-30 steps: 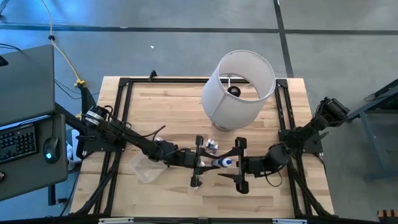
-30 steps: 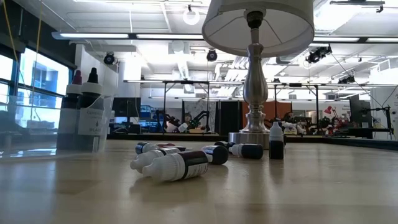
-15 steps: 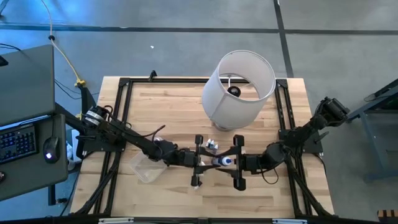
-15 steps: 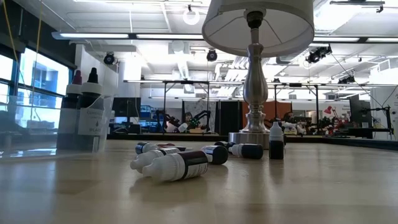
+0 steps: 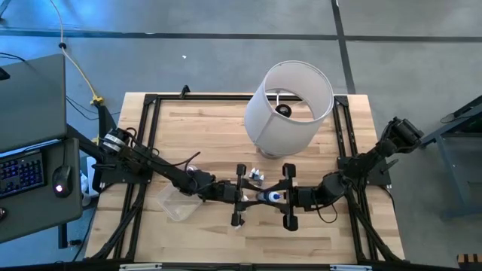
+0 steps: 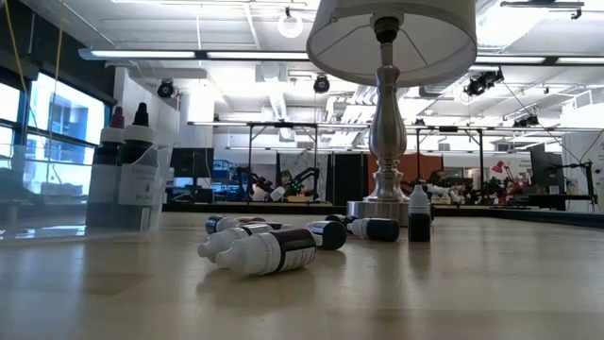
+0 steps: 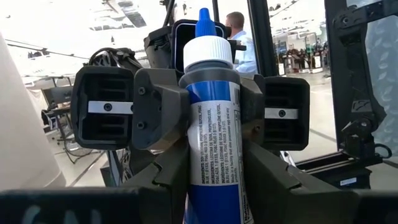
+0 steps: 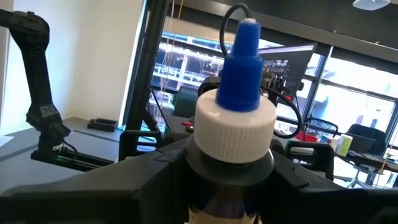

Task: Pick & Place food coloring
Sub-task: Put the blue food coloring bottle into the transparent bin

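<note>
A food coloring bottle (image 7: 213,137) with a blue label, white cap and blue tip (image 8: 241,62) hangs roughly upright above the table's middle (image 5: 268,197), cap up and leaning toward the right edge. My left gripper (image 5: 242,197) is shut on its base end and my right gripper (image 5: 288,197) on its cap end. Several more bottles (image 6: 269,250) lie on their sides on the table, and one (image 6: 420,212) stands upright. Two bottles stand in the clear tub (image 6: 132,179). My left gripper pinches the bottle's lower body (image 7: 214,196) between its two fingers (image 7: 155,183), coming level from the table's left and pointing across the bottle. The bottle is clear of the table. My right gripper has its two fingers (image 7: 158,109) on opposite sides of the bottle's upper body, just under the white cap (image 8: 231,163). It comes level from the table's right.
A lamp with a big white shade (image 5: 290,105) stands at the far middle, its metal base (image 6: 382,203) just behind the loose bottles (image 5: 257,175). The clear tub (image 5: 177,203) sits left of the grippers, under my left arm. A black frame (image 5: 151,105) borders the table.
My right gripper has edged toward the table's left and drawn its fingers in onto the bottle's cap end. My left gripper has kept still with the bottle. The bottles on the table have not moved.
</note>
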Robot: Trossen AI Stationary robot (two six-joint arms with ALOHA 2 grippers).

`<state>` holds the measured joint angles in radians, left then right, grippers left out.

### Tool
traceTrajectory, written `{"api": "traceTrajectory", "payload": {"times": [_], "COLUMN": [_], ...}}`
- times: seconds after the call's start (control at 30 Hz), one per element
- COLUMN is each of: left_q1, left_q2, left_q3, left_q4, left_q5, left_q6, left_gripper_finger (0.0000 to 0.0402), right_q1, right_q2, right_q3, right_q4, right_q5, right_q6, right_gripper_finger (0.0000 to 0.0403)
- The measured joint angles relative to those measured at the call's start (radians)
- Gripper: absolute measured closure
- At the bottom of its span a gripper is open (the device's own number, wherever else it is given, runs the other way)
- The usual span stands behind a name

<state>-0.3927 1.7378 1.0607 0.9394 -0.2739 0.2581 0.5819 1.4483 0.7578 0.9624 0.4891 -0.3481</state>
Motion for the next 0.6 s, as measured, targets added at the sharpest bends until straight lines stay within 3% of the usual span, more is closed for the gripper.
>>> {"api": "traceTrajectory", "payload": {"times": [0.17, 0.43, 0.6], "left_q1": [0.000, -0.008, -0.060], "left_q2": [0.000, -0.002, -0.029], "left_q3": [0.000, 0.002, 0.001], "left_q4": [-0.009, -0.088, -0.145], "left_q5": [-0.011, -0.083, -0.147], "left_q6": [0.000, -0.003, 0.004], "left_gripper_finger": [0.0268, 0.0174, 0.0149], "right_q1": [0.001, 0.001, 0.004], "right_q2": [0.000, 0.000, 0.000], "right_q3": [0.000, -0.002, -0.002], "right_q4": [-0.004, -0.051, -0.142], "right_q5": [0.002, 0.060, 0.107], "right_q6": [0.000, 0.028, 0.102], "right_gripper_finger": [0.0278, 0.0278, 0.0280]}}
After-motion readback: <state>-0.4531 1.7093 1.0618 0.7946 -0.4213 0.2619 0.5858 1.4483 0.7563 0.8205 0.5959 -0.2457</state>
